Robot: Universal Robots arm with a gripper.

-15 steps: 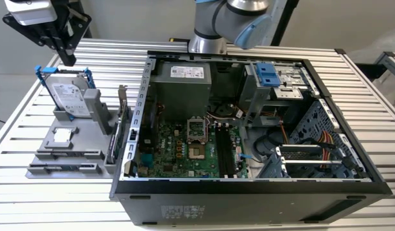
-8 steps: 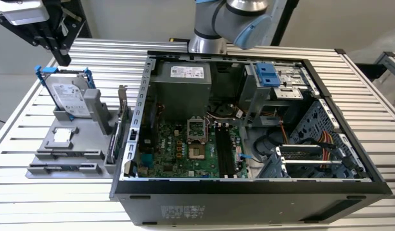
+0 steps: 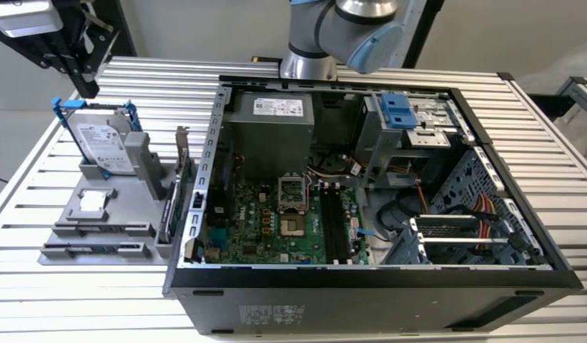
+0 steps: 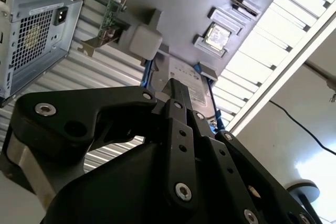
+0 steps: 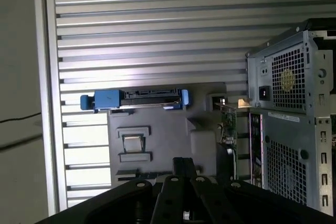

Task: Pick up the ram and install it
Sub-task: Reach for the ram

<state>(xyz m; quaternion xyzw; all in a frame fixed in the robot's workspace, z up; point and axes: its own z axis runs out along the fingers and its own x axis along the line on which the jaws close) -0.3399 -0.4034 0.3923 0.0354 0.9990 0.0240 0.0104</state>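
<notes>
Gripper (image 3: 84, 84) hangs over the grey tray (image 3: 126, 214), jaws pressed together and empty. What we take for the ram (image 3: 98, 231) lies in a tray slot well below the jaws. Risks: descending shut would strike the stick, and the hard drive (image 3: 102, 146), nearer the jaws, could be grabbed instead.

Slatted metal table (image 3: 522, 136) (pale floor beyond)

Pincer (image 4: 177, 85) aloft, fingertips (image 4: 181, 99) together.

pincer (image 3: 87, 90) hangs above hard drive (image 3: 102, 146) in gray fixture (image 3: 102, 230) — open computer case (image 3: 370, 300) just beside
</notes>
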